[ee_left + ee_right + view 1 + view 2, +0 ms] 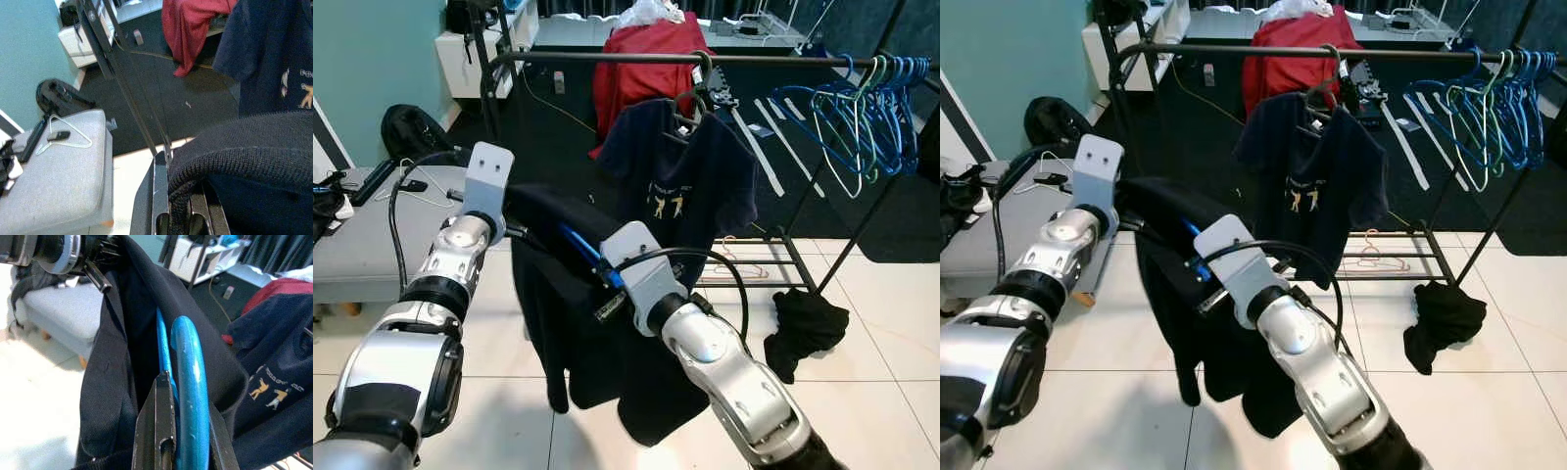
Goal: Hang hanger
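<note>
A black garment (578, 323) on a blue hanger (188, 382) is held up between both arms, in front of the clothes rail (607, 58) & below it. The right gripper (183, 431) jaws are clamped on the hanger. The left gripper (183, 215) jaws are pinched on the garment's knit edge. A navy T-shirt (680, 176) is hung on the rail, w/ empty blue hangers (862, 108) at its right end.

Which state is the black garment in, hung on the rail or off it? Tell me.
Off it: the black garment hangs between both grippers, short of the rail.
</note>
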